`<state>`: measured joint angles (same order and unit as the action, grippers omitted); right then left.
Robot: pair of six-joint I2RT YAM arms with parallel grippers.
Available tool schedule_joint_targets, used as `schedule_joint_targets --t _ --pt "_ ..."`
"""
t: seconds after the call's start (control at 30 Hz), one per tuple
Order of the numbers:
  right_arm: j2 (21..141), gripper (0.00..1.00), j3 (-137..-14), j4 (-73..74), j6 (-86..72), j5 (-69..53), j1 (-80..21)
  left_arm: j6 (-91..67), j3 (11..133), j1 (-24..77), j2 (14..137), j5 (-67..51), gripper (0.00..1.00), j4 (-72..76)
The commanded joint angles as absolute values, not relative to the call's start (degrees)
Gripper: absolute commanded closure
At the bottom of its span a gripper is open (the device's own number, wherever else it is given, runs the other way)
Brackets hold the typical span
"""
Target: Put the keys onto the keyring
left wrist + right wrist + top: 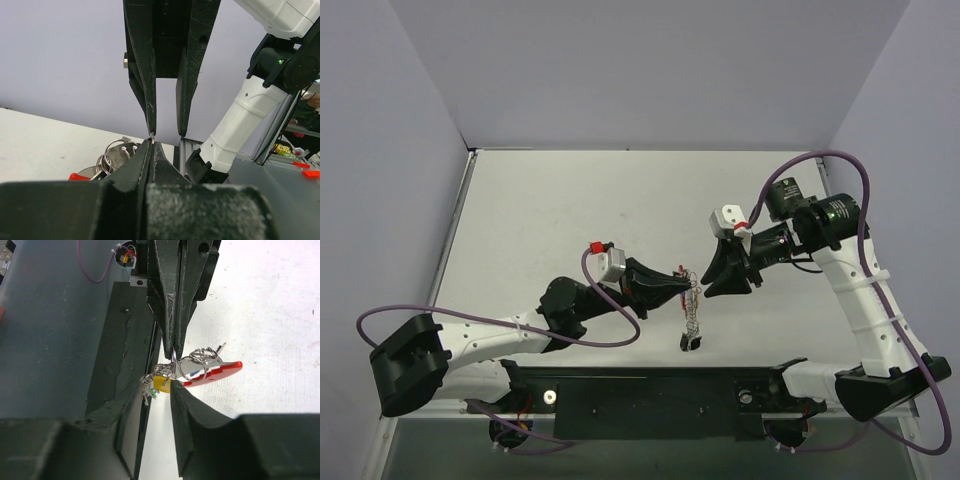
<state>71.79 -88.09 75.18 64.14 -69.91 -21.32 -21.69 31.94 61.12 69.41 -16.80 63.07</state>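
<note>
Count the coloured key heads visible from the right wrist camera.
3: a yellow head in the middle, a red head sticking out to its right, and a green sliver just below-left of the yellow. More may be hidden.

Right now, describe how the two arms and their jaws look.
The left arm and right arm have white link shells with black joints and bases. A purple cable loops along each. The jaws are black, scuffed, tapering wedges.

The top view looks down over the whole tabletop (570, 200) from its near edge. Wrist views sit close behind the left pincer (152, 144) and right pincer (155, 385), facing each other; all share the keyring (204, 354).
</note>
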Motion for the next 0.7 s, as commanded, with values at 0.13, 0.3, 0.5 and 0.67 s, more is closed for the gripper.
schedule_joint_targets --t 0.13,0.3,0.5,0.67 --pt "73.56 0.77 -89.38 75.41 61.88 -72.25 -22.24 -23.20 33.92 60.91 70.05 -18.02 1.00 67.68" --pt "74.53 0.77 -89.74 75.23 61.09 -71.98 -23.11 -23.47 34.19 60.91 70.49 -18.19 1.00 68.03" --pt "75.14 0.77 -89.30 74.09 60.12 -71.02 -24.08 -23.73 34.45 60.91 70.93 -18.19 1.00 68.55" --pt "75.41 0.89 -89.03 73.74 59.59 -69.62 -24.78 -23.91 34.45 60.91 70.75 -18.19 1.00 68.73"
